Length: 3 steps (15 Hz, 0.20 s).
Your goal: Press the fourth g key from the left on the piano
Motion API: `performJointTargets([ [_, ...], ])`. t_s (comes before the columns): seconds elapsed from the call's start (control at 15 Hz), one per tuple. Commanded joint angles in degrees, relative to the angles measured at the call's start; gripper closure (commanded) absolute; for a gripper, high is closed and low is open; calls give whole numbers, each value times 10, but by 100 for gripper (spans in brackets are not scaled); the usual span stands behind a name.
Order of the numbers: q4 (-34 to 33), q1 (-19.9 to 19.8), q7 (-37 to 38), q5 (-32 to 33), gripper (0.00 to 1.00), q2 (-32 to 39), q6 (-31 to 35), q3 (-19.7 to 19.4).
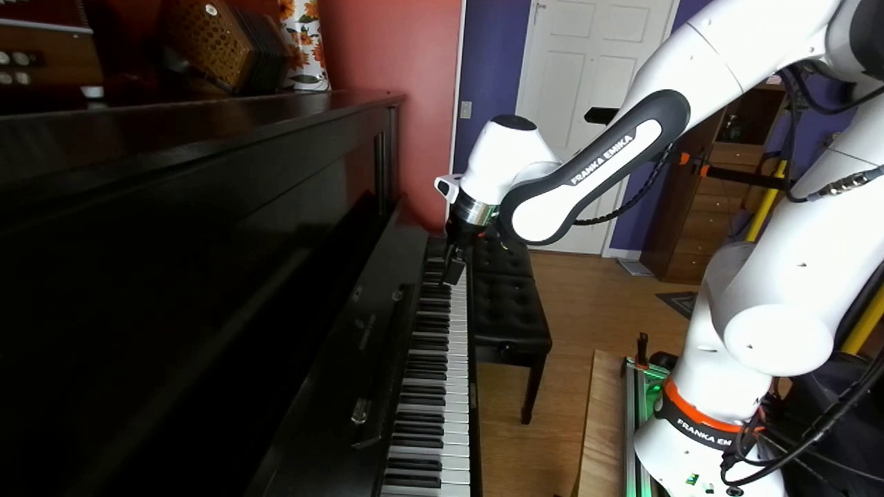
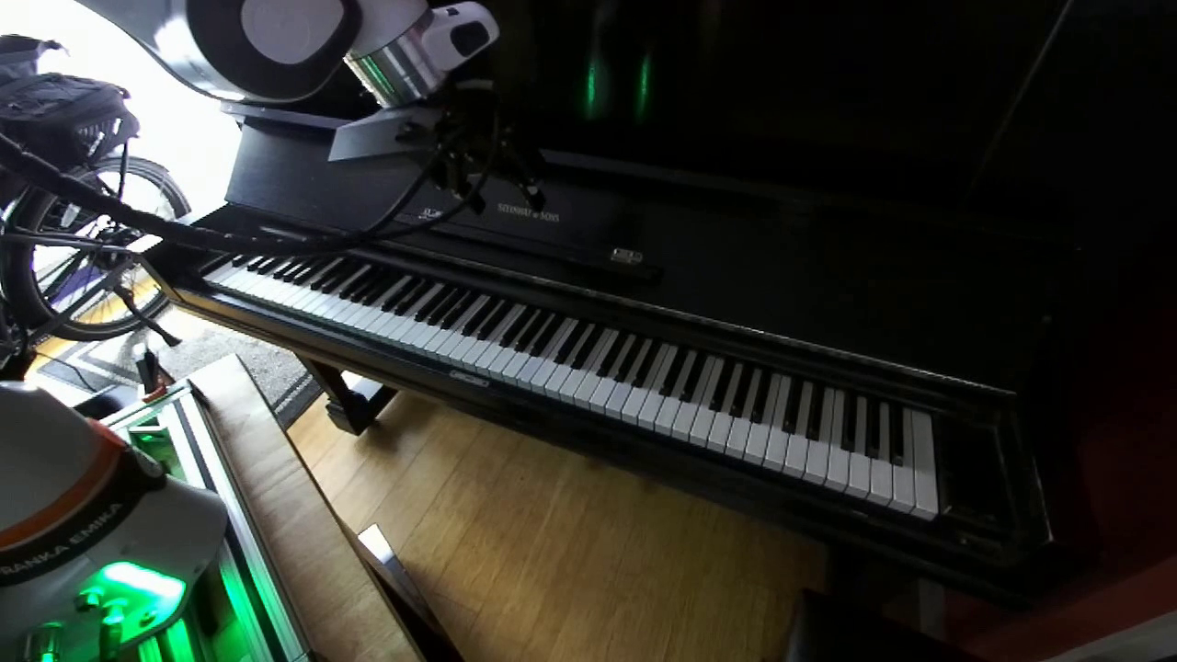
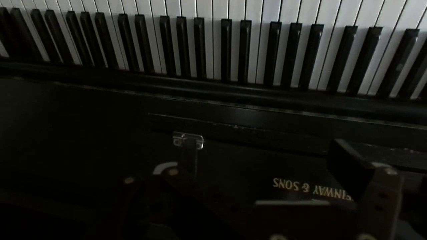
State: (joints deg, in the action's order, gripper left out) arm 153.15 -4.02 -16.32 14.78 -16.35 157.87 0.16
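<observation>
The glossy black piano (image 1: 276,207) also shows in an exterior view (image 2: 782,276) and in the wrist view (image 3: 83,110). Its row of white and black keys (image 1: 442,373) shows in both exterior views (image 2: 552,359) and along the top of the wrist view (image 3: 213,43). I cannot tell which key is the fourth g. My gripper (image 2: 504,198) is over the piano, in front of the gold lettering panel, apart from the keys. It also shows in an exterior view (image 1: 452,269). In the dark wrist view the fingers (image 3: 267,163) are spread wide with nothing between them.
A black padded bench (image 1: 507,304) stands at the far end of the keyboard. A concertina (image 1: 221,55) and a flowered vase (image 1: 304,48) sit on the piano top. A cable (image 2: 303,244) hangs near the keys. A bicycle (image 2: 101,230) stands beyond the piano.
</observation>
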Motion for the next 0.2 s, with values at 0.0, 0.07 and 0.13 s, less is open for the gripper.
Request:
performJointTargets([
  [0.0,2,9,2,4,0,-7,-3,-8],
  [0.07,3,9,2,4,0,-10,-3,-8],
  [0.13,4,9,2,4,0,-11,-3,-8],
])
